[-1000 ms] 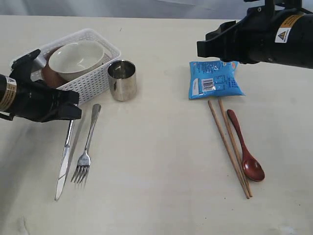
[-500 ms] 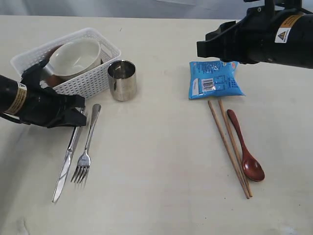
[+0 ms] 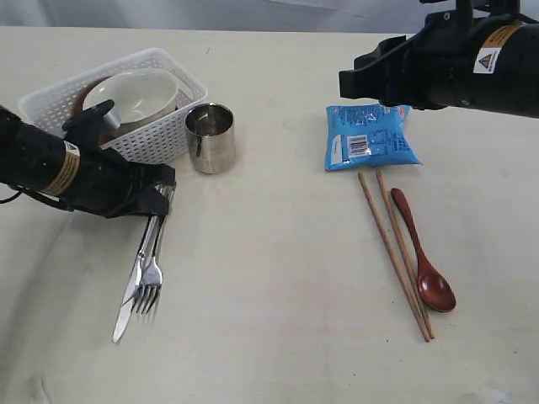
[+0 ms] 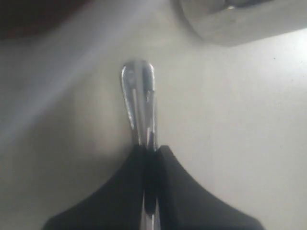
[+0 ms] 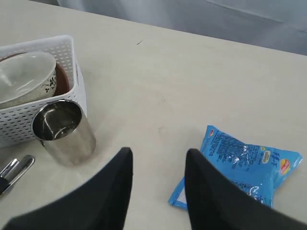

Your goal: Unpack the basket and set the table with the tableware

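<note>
Exterior view, left gripper (image 3: 161, 200) low, level, pinching cutlery (image 3: 145, 263) handles

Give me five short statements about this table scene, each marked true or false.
1. The bowl sits inside the basket. True.
2. The steel cup lies on its side. False: it stands upright on the table beside the basket.
3. The spoon lies next to the chopsticks. True.
4. The right gripper holds the blue packet. False: it is open, empty and clear of the packet.
5. The left gripper is open. False: it is shut on the knife handle, with the fork alongside.
</note>
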{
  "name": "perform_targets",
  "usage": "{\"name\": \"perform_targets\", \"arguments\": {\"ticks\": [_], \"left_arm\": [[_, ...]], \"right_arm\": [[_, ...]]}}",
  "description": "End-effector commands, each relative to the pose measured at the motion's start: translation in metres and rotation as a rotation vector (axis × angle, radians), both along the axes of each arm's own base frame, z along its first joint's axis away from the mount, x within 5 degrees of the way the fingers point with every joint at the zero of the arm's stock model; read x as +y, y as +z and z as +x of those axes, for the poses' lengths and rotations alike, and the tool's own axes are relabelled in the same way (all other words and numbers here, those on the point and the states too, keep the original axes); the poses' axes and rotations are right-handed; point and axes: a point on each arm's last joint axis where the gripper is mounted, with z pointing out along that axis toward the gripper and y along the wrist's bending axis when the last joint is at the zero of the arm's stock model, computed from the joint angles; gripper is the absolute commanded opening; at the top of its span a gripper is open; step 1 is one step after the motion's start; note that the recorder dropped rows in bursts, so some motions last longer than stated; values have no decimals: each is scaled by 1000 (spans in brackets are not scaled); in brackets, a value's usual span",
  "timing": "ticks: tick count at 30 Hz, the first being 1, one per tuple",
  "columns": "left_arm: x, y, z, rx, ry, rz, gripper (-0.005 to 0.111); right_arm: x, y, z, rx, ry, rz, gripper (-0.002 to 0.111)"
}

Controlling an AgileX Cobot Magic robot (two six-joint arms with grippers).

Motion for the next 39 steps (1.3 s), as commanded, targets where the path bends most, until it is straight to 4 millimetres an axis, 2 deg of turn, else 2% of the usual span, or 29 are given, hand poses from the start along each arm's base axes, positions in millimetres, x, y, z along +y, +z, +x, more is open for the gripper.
{"name": "perform_targets", "arguments": {"ticks": [1,15,18,24,28,33,39], "left_arm": [[-9,-1,-1,6,14,17,0],[-35,8,5,-37,-4,1,0],[-34,10,6,-46,0,8,0],[-30,29,4,-110,-25,39,0],[-24,23,0,-103,4,85,0],[-5,21,2,-77,87,66,0],[-3,19,3,-69,101,68,0]], "right_arm": [[0,2,-1,-10,2,3,36],[0,2,-1,-4,-4,12,36],[0,2,-1,-4,-4,12,36],[0,2,-1,-3,-5,13,36],[0,2,-1,-3,-5,13,36],[0,2,-1,1,-10,21,36],[0,2,-1,1,-10,21,36]]}}
